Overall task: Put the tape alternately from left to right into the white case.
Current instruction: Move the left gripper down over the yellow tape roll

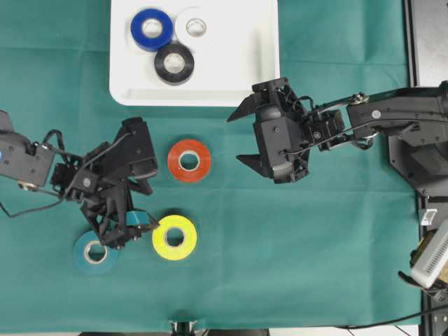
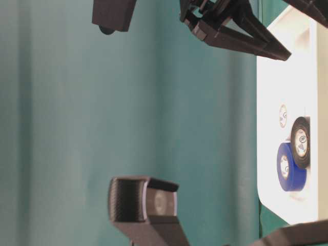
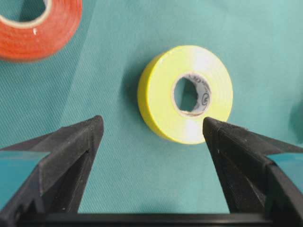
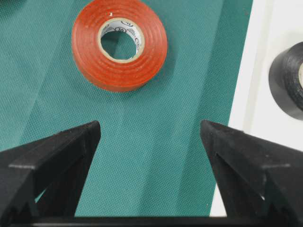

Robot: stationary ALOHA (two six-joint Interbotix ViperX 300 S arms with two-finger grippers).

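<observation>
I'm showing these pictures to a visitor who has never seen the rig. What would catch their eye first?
Probably the bright rolls on the green cloth: red-orange roll in the middle, yellow roll and teal roll lower left. Next, the white case at the top, holding the blue roll, white roll and black roll. The left gripper hangs open-jawed between teal and yellow; the right gripper, also open, hangs right of red-orange.

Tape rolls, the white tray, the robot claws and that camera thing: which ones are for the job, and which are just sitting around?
For the job:
blue roll, white roll, black roll, in the white case
red-orange roll, yellow roll, teal roll
left gripper, right gripper

Just there:
green cloth
webcam
</observation>
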